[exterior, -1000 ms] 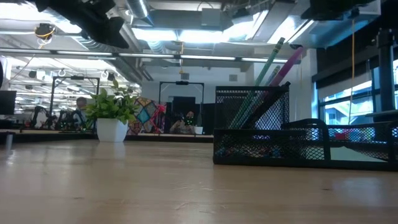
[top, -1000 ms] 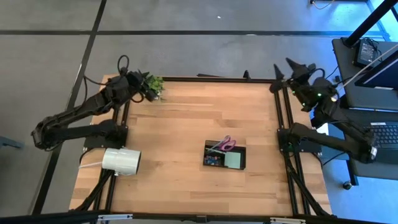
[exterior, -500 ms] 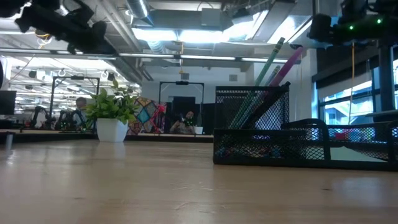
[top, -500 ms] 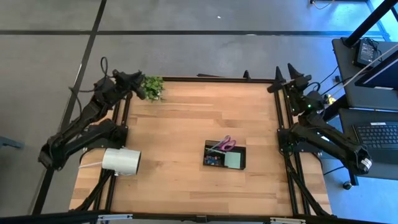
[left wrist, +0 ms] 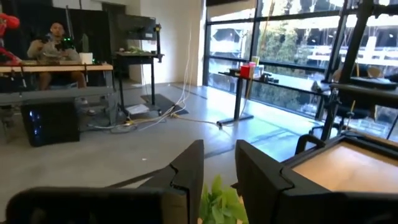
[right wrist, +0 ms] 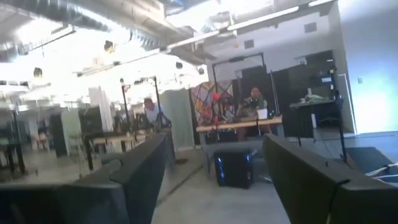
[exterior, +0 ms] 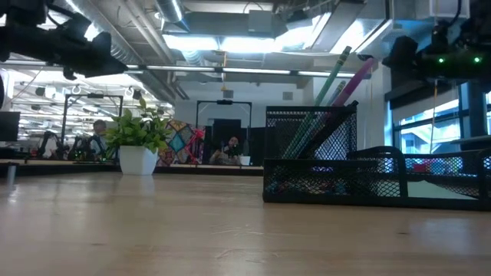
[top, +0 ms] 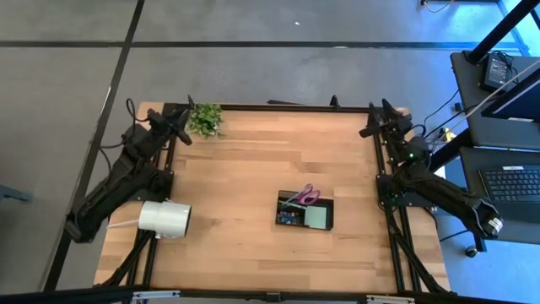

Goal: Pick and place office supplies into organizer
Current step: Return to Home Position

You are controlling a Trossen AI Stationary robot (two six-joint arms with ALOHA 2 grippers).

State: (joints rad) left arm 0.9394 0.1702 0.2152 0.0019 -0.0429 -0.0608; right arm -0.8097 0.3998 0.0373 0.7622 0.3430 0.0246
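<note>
The black mesh organizer [top: 295, 221] [exterior: 368, 172] stands right of the table's middle. In it lie purple-handled scissors [top: 308, 197] and a pale green sticky-note pad [top: 317, 218]. Pens [exterior: 334, 77] lean in its tall cup. My left gripper [top: 179, 128] [left wrist: 219, 149] hovers at the far left corner beside the plant, level and open with a narrow gap, holding nothing. My right gripper [top: 375, 118] [right wrist: 214, 140] hovers at the far right corner, open wide and also without anything in it. Both are far from the organizer.
A small green plant in a white pot [top: 205, 118] [exterior: 138, 146] stands at the far left corner, just ahead of my left fingers. A big white roll [top: 164, 219] lies at the left edge. A desk with a laptop [top: 506, 110] stands right of the table. People sit in the room beyond.
Both arms have sunk and folded back toward their own sides. My left gripper has come off the plant toward the table's left edge and dropped lower. My right gripper has come down at the far right corner and rolled. Neither gripper has shut or opened.
</note>
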